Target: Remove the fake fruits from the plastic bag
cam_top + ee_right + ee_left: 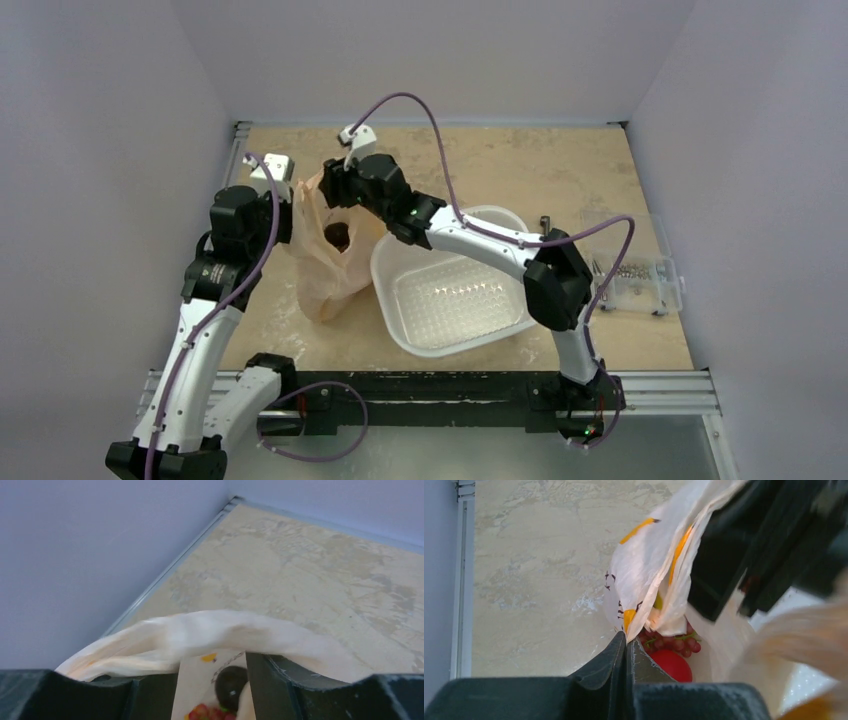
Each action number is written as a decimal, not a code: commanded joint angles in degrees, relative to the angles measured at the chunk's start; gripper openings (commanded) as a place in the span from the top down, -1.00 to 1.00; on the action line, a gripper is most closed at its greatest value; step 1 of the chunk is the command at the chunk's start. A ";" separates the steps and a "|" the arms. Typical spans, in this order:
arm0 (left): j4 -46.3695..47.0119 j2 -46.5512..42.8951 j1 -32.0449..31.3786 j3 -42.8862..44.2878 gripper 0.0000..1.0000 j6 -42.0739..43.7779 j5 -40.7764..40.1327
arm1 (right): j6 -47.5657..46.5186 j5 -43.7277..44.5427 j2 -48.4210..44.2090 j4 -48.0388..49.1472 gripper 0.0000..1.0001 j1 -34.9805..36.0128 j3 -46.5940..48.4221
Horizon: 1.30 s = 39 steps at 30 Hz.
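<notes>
The peach-beige plastic bag (330, 265) stands left of the basin with its mouth held up. My left gripper (626, 639) is shut on the bag's near rim (649, 580). Inside the bag, the left wrist view shows a red tomato-like ball (672, 664) and reddish grapes (676, 643). My right gripper (340, 187) is at the bag's mouth with its jaws apart and the bag's rim (215, 632) draped over its fingertips. Between its jaws (212, 680) I see a dark purple round fruit (230, 685) and grapes (207, 713) down in the bag. The purple fruit also shows from above (338, 237). The yellow fruit is hidden.
A rigid white perforated basin (455, 290) sits right of the bag, under the right arm. A small clear box (640, 278) with small parts lies at the table's right edge. The table's walls stand close on the left and at the back.
</notes>
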 commanded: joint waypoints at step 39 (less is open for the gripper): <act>6.38 -2.18 0.58 -4.02 1.00 1.26 1.39 | -7.85 17.72 -9.54 19.44 -0.77 1.91 -12.10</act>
